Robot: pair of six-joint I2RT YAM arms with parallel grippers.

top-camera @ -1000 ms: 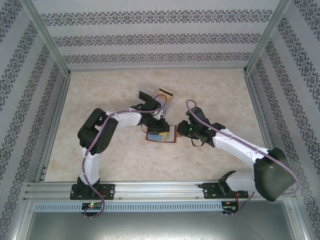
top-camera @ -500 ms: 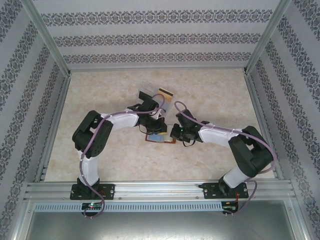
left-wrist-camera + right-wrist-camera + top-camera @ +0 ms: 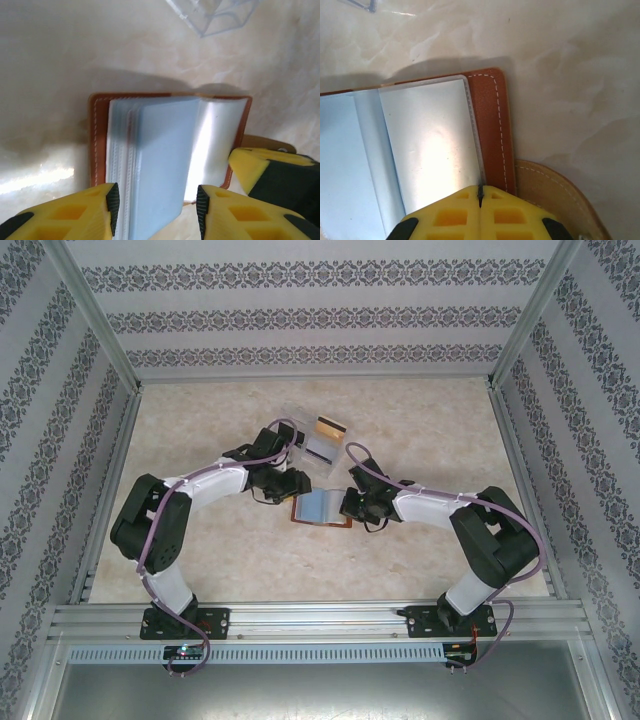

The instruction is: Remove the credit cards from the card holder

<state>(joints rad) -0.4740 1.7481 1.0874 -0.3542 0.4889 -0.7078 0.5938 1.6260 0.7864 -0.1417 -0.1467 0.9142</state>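
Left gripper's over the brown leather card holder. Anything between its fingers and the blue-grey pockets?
Nothing visible. The open left gripper hangs over the brown leather card holder, its pocket leaves bare. The shut right gripper sits at the holder's right edge, off to the side.

The left arm has drawn back toward the left edge of the surface, so its hand is over the left edge of the card holder, whose blue-grey pages now lie uncovered. Its fingers have parted. The right arm has folded its elbow, and the closed right hand has moved onto the holder's right edge.
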